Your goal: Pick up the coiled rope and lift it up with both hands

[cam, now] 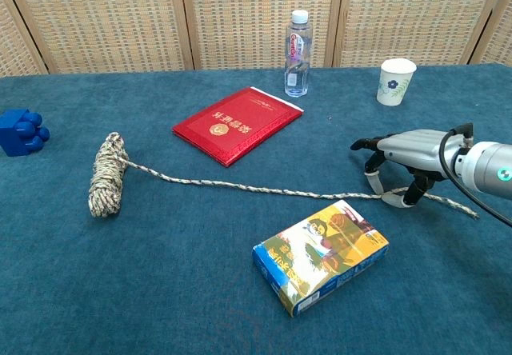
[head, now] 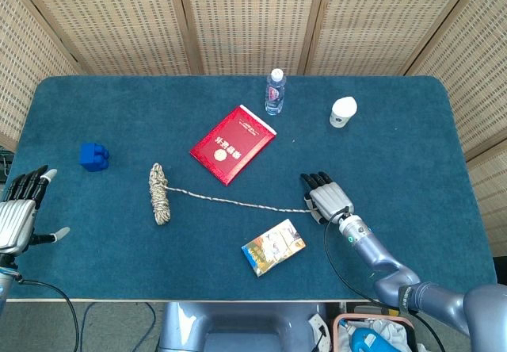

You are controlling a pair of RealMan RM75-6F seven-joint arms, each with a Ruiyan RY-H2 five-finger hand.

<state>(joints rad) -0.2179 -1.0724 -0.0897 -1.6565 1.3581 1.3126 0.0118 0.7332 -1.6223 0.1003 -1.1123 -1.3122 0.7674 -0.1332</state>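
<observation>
The coiled rope (head: 159, 194) (cam: 106, 174) lies left of the table's middle, and its loose tail (cam: 264, 189) runs right across the blue cloth. My right hand (head: 326, 197) (cam: 400, 149) arches over the far end of that tail. Its fingertips (cam: 372, 181) and thumb are down on the cloth beside the strand, and the rope is pinched between the thumb and index fingertip. My left hand (head: 17, 213) hangs at the table's left edge, fingers spread and empty, far from the coil. It shows only in the head view.
A red book (head: 232, 143) (cam: 238, 124) lies just behind the rope tail, and a colourful box (head: 273, 246) (cam: 322, 255) lies in front of it. At the back stand a water bottle (head: 274, 92) (cam: 297, 43) and a paper cup (head: 343, 112) (cam: 396, 81). A blue block (head: 94, 156) (cam: 19, 131) sits far left.
</observation>
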